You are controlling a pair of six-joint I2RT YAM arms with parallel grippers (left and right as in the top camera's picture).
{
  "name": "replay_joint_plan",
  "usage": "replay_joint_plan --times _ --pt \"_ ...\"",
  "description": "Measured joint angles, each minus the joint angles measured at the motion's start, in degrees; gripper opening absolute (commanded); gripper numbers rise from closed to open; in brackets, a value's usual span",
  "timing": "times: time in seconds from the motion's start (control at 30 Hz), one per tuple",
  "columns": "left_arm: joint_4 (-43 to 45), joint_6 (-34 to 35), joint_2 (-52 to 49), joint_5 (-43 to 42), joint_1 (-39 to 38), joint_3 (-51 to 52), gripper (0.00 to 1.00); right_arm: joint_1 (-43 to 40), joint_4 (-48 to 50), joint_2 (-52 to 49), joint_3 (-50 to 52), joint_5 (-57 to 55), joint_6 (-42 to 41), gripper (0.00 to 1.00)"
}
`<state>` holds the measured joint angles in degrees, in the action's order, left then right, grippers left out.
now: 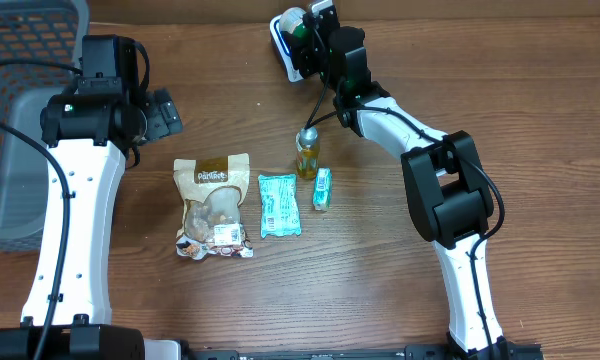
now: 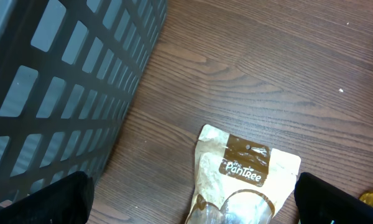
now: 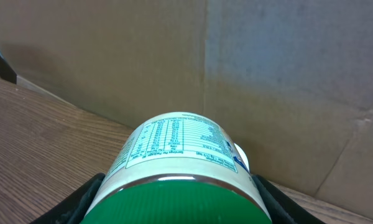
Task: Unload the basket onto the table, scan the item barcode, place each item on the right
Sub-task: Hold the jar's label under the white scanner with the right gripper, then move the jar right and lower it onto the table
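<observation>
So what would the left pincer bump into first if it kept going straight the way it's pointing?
Most likely the top of the PanTree snack pouch, lying between its open fingers. Depth is unclear, so it could touch bare table first.

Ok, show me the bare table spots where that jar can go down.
Bare wood lies behind the pouch, between the left pincer and the bottle, and in front of the pouch between both arm bases. Crowded: pouch, teal packet, small box, bottle.
</observation>
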<state>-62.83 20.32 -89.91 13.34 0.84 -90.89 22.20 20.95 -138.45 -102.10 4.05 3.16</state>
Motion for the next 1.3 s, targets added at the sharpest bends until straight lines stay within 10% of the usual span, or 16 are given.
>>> replay_joint_plan --times 0.73,1.3 --pt "0.00 0.00 -0.02 0.00 0.00 0.00 1.00 -0.31 -2.21 0.22 0.02 0.04 -1.79 0.04" --pt "0.00 0.00 0.00 0.00 0.00 0.00 0.99 -9.90 -66.66 25.86 -0.79 4.61 -14.32 0.10"
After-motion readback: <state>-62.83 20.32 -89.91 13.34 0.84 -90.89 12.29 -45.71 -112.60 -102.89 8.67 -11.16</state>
